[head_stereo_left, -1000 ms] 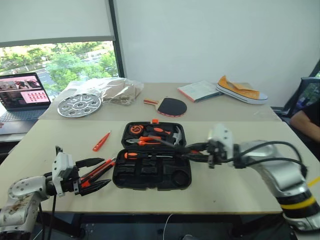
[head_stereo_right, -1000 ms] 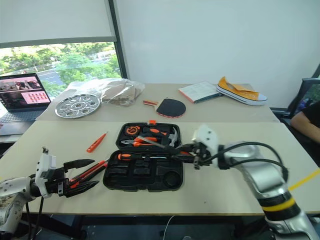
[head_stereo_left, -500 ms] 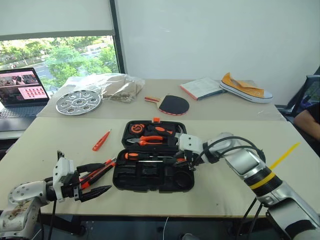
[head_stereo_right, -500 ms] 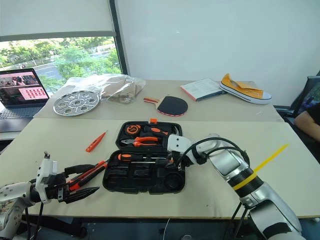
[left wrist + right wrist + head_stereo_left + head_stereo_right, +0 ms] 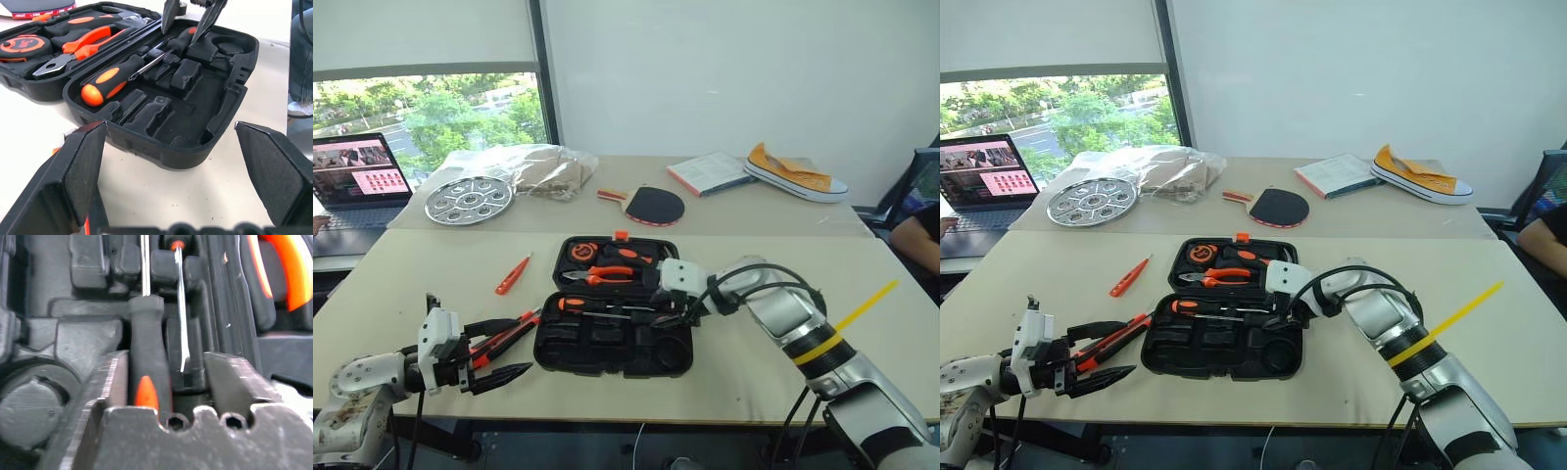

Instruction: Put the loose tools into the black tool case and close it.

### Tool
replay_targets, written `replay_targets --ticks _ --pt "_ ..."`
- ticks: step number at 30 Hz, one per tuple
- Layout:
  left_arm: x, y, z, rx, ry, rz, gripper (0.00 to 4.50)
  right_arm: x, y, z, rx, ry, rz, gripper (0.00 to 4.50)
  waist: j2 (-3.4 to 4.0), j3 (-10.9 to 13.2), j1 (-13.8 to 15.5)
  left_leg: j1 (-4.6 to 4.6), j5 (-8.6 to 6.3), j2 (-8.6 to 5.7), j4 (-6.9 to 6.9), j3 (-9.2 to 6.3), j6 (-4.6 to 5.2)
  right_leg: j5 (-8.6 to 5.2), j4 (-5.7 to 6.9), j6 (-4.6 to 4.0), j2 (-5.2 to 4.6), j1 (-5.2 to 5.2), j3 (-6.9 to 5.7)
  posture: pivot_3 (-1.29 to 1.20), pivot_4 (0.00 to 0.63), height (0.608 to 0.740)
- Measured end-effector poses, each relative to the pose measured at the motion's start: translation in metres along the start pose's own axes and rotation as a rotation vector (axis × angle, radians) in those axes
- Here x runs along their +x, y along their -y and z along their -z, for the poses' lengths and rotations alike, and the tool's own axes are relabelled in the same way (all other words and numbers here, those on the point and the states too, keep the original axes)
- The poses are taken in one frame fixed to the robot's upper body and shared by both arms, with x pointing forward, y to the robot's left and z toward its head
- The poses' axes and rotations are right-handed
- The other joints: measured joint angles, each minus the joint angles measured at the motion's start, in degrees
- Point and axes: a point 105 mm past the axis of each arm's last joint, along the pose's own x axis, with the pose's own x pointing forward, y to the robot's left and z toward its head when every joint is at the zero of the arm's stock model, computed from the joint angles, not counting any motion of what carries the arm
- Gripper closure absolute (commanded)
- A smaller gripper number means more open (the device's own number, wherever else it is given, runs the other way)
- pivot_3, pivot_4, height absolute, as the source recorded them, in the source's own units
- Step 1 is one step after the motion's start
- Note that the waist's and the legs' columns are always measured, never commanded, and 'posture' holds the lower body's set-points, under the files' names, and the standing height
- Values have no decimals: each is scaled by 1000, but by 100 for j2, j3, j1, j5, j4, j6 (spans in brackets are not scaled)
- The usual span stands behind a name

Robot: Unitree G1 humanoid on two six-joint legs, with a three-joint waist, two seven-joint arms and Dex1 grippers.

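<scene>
Seating a black-and-orange screwdriver in the front half of the open tool case with the right gripper. Angled down over the recess with jaws released and spread. Has the handle between them, close against one jaw and clear of the other. Shares that half with a second long screwdriver, bedded just beyond those jaws, its shaft running alongside.

To finish well: lift straight up out of the recess before swinging aside, so as not to drag the handle out with a finger. Check for a flush fit, since anything standing proud would probably block the lid.

Hovering low over the surface with the left gripper, jaws wide apart and grasping nothing, case straight ahead of them. Close by one jaw's tip, an orange-and-black tool, probably the utility knife and likely the next pick. Farther beyond those jaws and well apart, the short orange screwdriver.
</scene>
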Motion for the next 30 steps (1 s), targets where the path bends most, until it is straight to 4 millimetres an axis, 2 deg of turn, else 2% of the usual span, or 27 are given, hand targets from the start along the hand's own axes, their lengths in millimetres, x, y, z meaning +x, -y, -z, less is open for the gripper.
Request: replay_targets --ticks 2,5,8,12,16,30 --pt "0 0 0 -1 -1 -3 0 -8 -2 -2 14 31 -36 1257 0 0 0 -1 -1 0 0 1 1 0 -1 0 0 0 0 0 150 740" --pt "0 -1 1 -1 -2 -7 0 -15 -3 -8 46 84 -63 1930 0 0 0 -1 -1 1 -1 0 1 0 -2 0 0 0 1 0 150 740" --pt "0 -1 1 0 -8 -14 0 -10 -3 -13 45 108 -59 2973 0 0 -31 1 0 1 -1 2 0 0 1 0 1 -2 5 0 150 740" --pt "0 -2 2 2 -16 -19 0 10 -6 -20 35 120 -49 4396 0 0 -34 1 3 1 1 1 -5 2 8 -3 0 -3 5 0 150 740" --pt "0 -2 2 2 -17 -21 0 24 -5 -16 34 81 -19 4453 0 0 -14 1 3 -1 5 1 -5 2 7 -2 -1 -1 3 0 150 740" --pt "-5 -11 6 -5 -46 -67 0 40 -4 -21 -7 18 -1 4453 -2 -7 -65 22 11 2 3 1 -19 9 25 -14 6 7 4 0 150 740"
